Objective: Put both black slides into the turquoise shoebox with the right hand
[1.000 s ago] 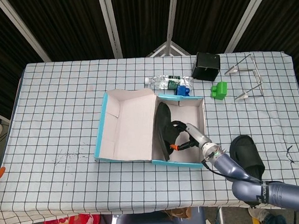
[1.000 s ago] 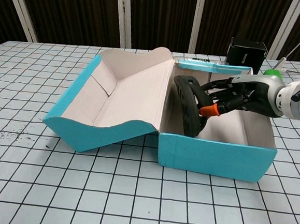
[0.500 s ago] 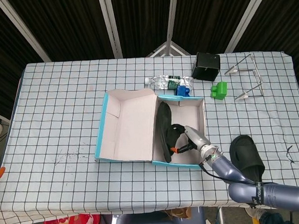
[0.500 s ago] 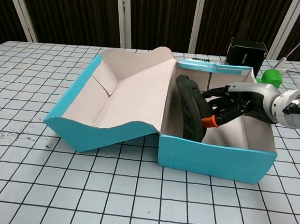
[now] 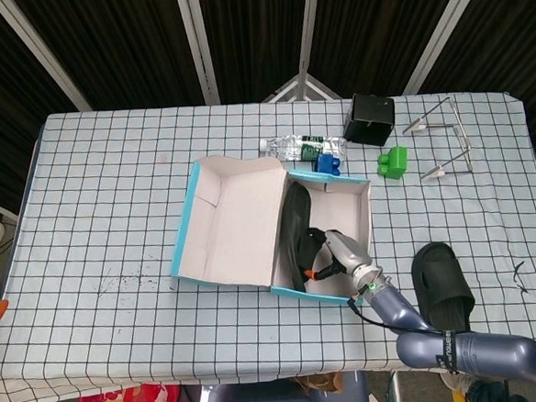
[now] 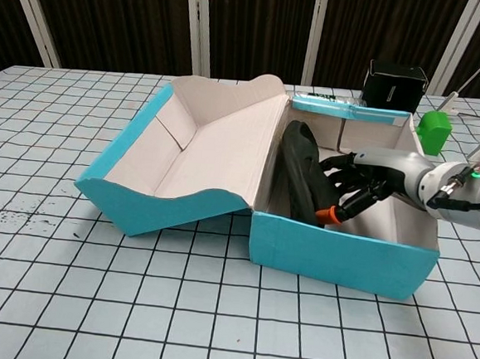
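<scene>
right hand (image 6: 357, 189) on slide (image 6: 300, 181) in shoebox (image 6: 342, 256)

The right hand (image 6: 364, 188) reaches leftward from a low forearm, fingers (image 6: 341, 164) curled.

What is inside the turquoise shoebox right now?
One black slide, on edge against the left wall of the shoebox, with the right hand touching it. The floor beneath them is hidden.
</scene>
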`<action>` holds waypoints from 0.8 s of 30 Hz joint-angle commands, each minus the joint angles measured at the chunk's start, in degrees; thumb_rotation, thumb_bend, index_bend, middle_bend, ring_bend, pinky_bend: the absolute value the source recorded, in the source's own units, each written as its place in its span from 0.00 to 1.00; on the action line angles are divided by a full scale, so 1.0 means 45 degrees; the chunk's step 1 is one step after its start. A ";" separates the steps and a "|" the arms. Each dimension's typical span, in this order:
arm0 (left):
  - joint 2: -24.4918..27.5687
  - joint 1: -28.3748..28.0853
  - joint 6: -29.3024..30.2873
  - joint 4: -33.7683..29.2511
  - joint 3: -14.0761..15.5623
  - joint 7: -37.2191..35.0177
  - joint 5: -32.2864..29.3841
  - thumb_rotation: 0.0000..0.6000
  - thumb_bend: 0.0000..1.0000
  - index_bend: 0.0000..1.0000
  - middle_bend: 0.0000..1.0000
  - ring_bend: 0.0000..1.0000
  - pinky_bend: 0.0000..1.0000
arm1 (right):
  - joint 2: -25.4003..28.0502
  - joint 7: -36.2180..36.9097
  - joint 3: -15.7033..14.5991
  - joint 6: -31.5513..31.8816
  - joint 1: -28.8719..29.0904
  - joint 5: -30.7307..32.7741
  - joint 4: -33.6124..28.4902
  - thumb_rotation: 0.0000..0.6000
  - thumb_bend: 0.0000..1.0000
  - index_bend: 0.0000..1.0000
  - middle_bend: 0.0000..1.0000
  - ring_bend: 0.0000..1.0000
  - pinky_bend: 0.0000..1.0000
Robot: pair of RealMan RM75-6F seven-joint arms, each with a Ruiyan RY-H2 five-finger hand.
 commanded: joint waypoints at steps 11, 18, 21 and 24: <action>-0.0001 -0.0005 -0.0017 -0.0001 -0.0003 0.0002 -0.0013 1.00 0.20 0.10 0.01 0.00 0.08 | -0.0162 -0.0546 -0.0019 -0.0007 0.0008 0.0248 -0.0035 1.00 0.48 0.66 0.56 0.31 0.07; -0.0014 -0.0007 -0.0021 0.0000 -0.0012 0.0032 -0.0037 1.00 0.20 0.10 0.01 0.00 0.08 | -0.0061 -0.0406 0.0158 -0.0203 -0.0058 0.0022 -0.0213 1.00 0.48 0.60 0.51 0.29 0.04; -0.0025 -0.0024 -0.0052 0.0004 -0.0011 0.0039 -0.0044 1.00 0.20 0.10 0.01 0.00 0.08 | 0.0040 -0.0328 0.0213 -0.0356 -0.0074 -0.0143 -0.0306 1.00 0.46 0.46 0.41 0.24 0.03; -0.0034 -0.0038 -0.0066 0.0008 -0.0005 0.0042 -0.0024 1.00 0.20 0.10 0.01 0.00 0.08 | 0.0162 -0.0183 0.0281 -0.0599 -0.0081 -0.0307 -0.0417 1.00 0.38 0.38 0.35 0.19 0.01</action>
